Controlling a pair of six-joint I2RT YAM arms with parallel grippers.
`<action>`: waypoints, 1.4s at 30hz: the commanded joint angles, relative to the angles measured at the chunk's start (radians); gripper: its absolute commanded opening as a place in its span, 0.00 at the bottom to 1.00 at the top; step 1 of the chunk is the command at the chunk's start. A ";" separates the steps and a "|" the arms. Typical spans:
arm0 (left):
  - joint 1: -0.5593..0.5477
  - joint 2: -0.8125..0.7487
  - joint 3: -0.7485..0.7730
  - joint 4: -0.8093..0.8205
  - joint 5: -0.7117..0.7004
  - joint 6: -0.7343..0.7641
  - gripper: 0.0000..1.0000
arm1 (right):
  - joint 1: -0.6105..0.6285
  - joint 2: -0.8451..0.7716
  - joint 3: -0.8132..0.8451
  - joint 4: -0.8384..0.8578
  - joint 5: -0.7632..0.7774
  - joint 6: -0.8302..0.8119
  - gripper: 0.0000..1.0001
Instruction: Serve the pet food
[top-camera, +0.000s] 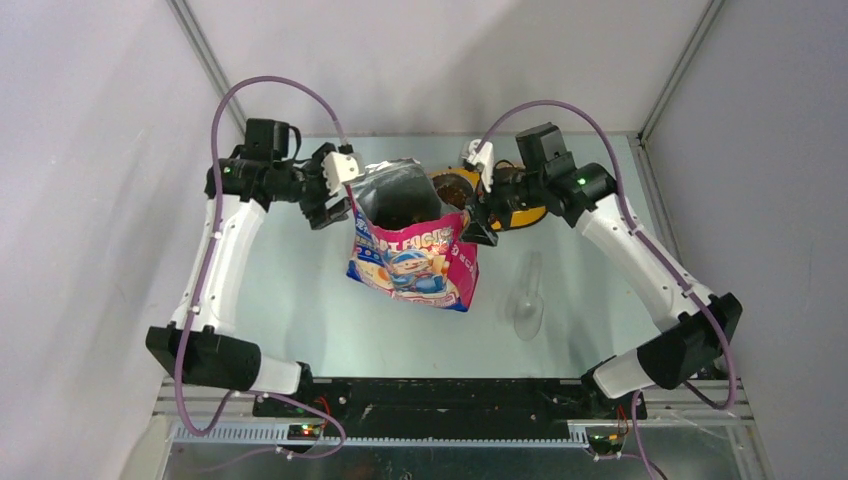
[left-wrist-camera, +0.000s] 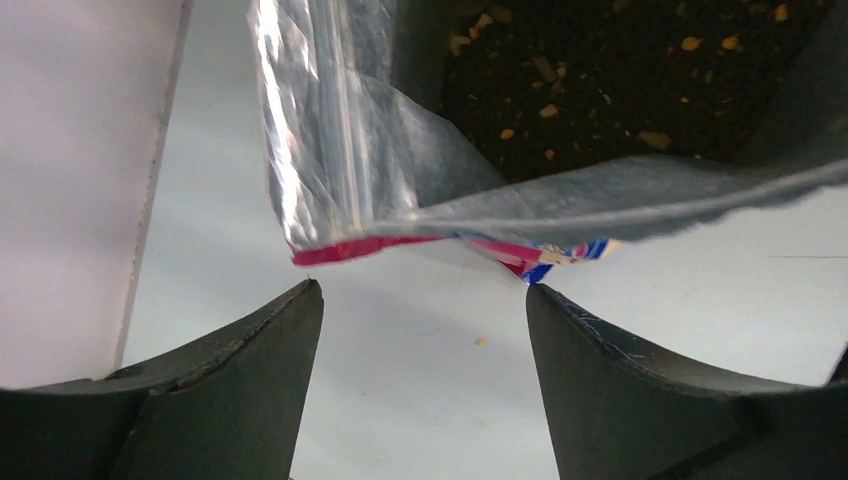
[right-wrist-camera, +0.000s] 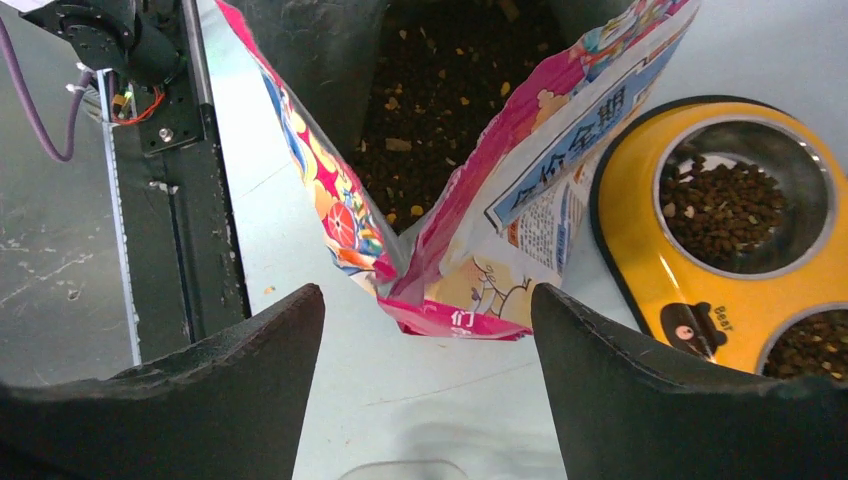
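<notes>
The pink-and-blue cat food bag (top-camera: 415, 262) stands open in the middle of the table, with brown kibble (top-camera: 400, 212) showing inside its silver lining. My left gripper (top-camera: 335, 207) is open and empty just off the bag's left top corner. In the left wrist view the gripper (left-wrist-camera: 420, 290) faces the bag's lip (left-wrist-camera: 350, 140) and the kibble (left-wrist-camera: 600, 80) behind it. My right gripper (top-camera: 478, 226) is open and empty just off the bag's right edge. In the right wrist view the gripper (right-wrist-camera: 428, 295) is close to the bag's side (right-wrist-camera: 520, 200), with kibble (right-wrist-camera: 440, 90) inside.
The yellow double bowl (top-camera: 528, 214) sits behind my right gripper; in the right wrist view the bowl (right-wrist-camera: 650, 270) holds kibble (right-wrist-camera: 725, 210) in both steel cups. A clear plastic scoop (top-camera: 528, 295) lies right of the bag. A stray pellet (left-wrist-camera: 481, 341) lies on the table.
</notes>
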 joint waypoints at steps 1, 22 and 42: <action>-0.030 0.017 0.038 0.104 0.012 0.048 0.81 | 0.029 0.027 0.049 0.065 -0.026 0.049 0.78; -0.054 0.071 0.089 -0.075 0.091 0.092 0.00 | -0.025 0.033 0.053 0.109 0.118 0.036 0.01; 0.041 -0.146 -0.135 0.069 0.303 -0.263 0.00 | -0.177 -0.047 0.025 0.102 0.007 -0.034 0.00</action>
